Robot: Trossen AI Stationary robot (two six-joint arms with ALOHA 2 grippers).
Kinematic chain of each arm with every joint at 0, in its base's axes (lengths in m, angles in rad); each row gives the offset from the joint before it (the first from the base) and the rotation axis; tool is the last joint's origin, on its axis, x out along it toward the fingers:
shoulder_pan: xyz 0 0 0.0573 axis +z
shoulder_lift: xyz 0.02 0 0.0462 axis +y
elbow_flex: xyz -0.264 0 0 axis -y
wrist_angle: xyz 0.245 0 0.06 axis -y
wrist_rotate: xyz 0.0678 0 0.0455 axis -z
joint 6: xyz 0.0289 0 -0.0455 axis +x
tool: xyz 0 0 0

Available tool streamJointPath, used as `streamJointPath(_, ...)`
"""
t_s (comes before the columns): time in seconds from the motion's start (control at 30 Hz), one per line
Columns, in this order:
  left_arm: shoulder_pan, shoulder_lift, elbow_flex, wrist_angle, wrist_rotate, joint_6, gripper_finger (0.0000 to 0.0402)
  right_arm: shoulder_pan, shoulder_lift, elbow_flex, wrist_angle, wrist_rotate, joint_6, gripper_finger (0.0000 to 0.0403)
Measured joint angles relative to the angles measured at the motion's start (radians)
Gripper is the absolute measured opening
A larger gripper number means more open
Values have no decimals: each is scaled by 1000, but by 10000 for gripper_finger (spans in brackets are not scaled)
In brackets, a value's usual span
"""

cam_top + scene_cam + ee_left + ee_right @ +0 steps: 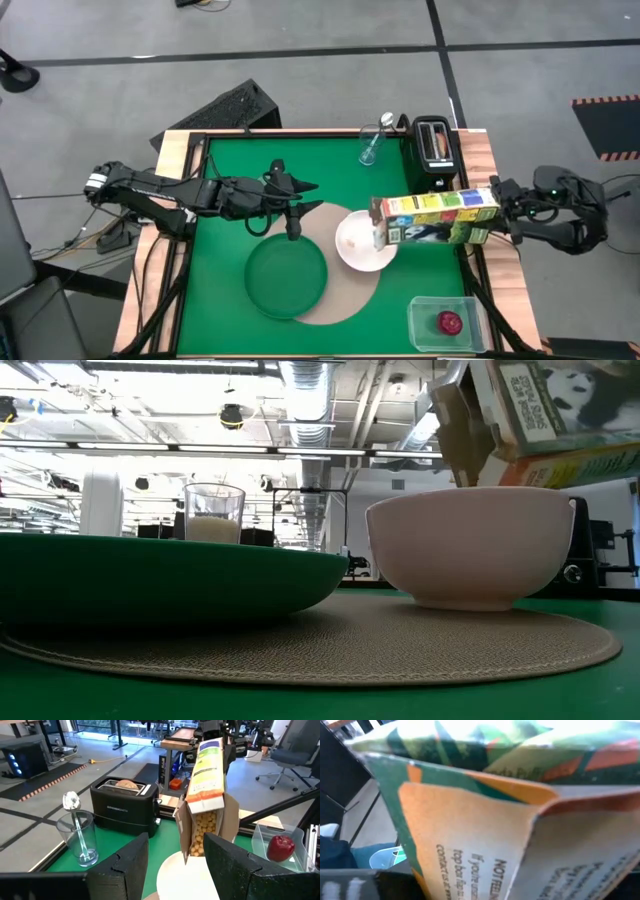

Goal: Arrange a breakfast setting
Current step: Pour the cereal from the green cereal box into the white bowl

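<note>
Keep your right end effector clamped on the tilted cereal box, mouth over the white bowl, tipping slowly, while the left end effector waits spread at centre frame.

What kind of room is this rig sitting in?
Likely a robotics lab or open workshop: exposed ceiling ducts, an office chair and desks beyond the table, and hazard-striped floor tape.

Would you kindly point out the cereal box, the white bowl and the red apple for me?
cereal box (437,217): high view, on its printed side panel.
white bowl (470,550): low view, on its outer wall.
red apple (280,847): left wrist view, on the front of its skin.
</note>
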Motion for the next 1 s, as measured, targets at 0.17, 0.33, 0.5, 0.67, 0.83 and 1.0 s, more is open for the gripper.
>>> streamJointPath(0.17,0,0,0,-1,0,0,176,0,49,0,-2,0,-24,276)
streamJointPath(0.33,0,0,0,-5,0,0,176,0,78,0,-2,0,-27,276)
streamJointPath(0.5,0,0,0,-6,1,8,176,0,123,1,-4,0,-47,276)
streamJointPath(0.67,0,0,0,-6,3,7,176,0,171,4,17,0,-70,276)
streamJointPath(0.83,0,0,0,-10,6,6,176,0,210,25,14,0,-77,276)
streamJointPath(1.0,0,0,0,-13,6,7,176,0,229,53,5,4,-77,276)
